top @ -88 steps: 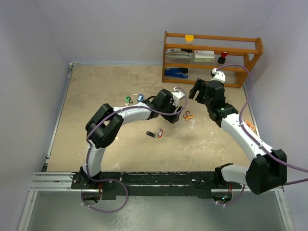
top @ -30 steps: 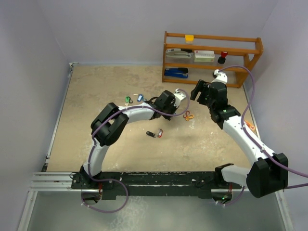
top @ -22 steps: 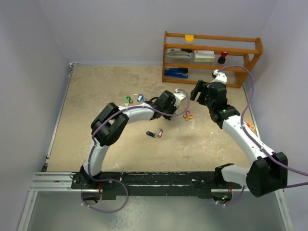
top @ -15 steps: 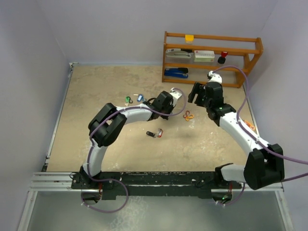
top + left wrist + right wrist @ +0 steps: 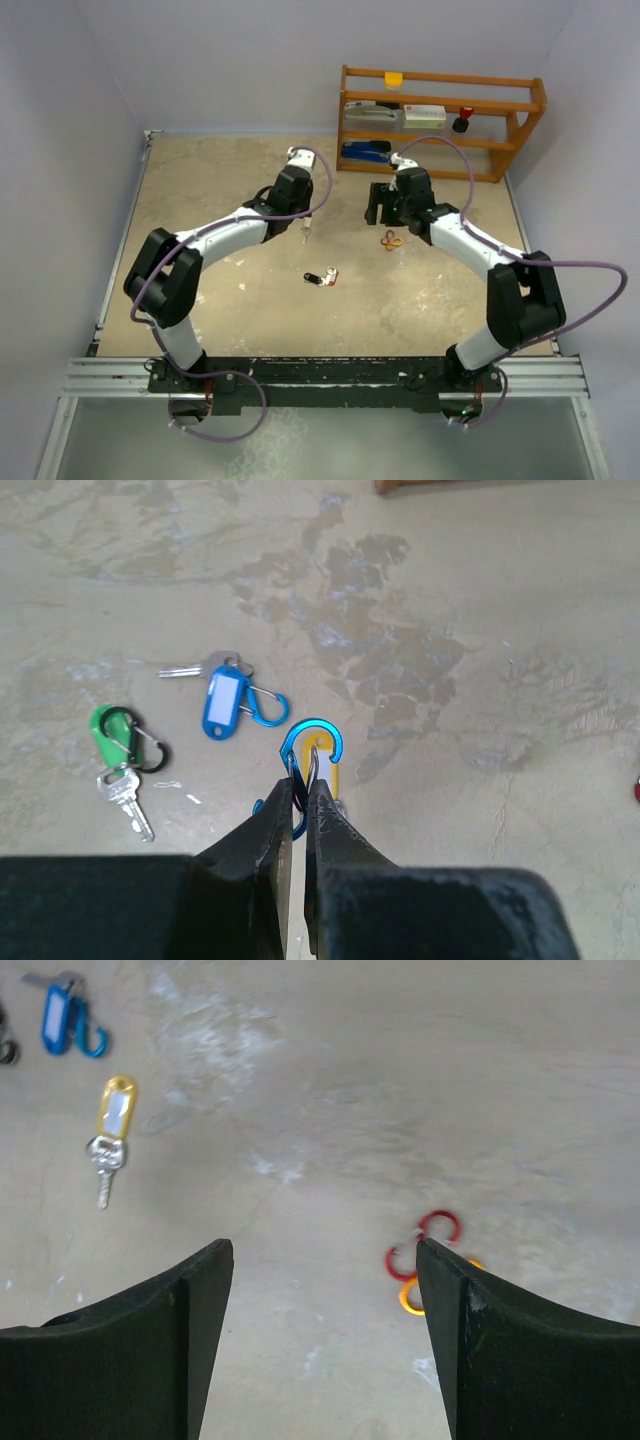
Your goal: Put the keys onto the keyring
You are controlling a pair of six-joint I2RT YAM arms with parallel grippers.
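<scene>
While the yellow key point(image 5: 110, 1125) lies on the table point(image 5: 220, 180) at the left of the right wrist view, the left gripper point(image 5: 298, 792) is squeezed tight on a blue clip point(image 5: 312, 742). That clip looks like the ring the keys should go on. In the left wrist view the yellow key peeks out right behind the clip, low in the middle of the frame. I cannot tell if the 2 touch, or if the key is hooked on.

The blue key point(image 5: 222, 695) and the green key point(image 5: 112, 732) sit to the left of it, each with its own small clip. The black and red keys point(image 5: 322, 277) lie close together in the middle of the top view, well apart from the rest. The right gripper point(image 5: 322, 1247) hangs with its jaws wide and nothing in them, near a red and an orange clip point(image 5: 390, 240).

What could go wrong? The blue clip is thin, so it may twist or pop out of the tight pinch. A flat key is hard to pick up, so the right gripper may just push it away.
</scene>
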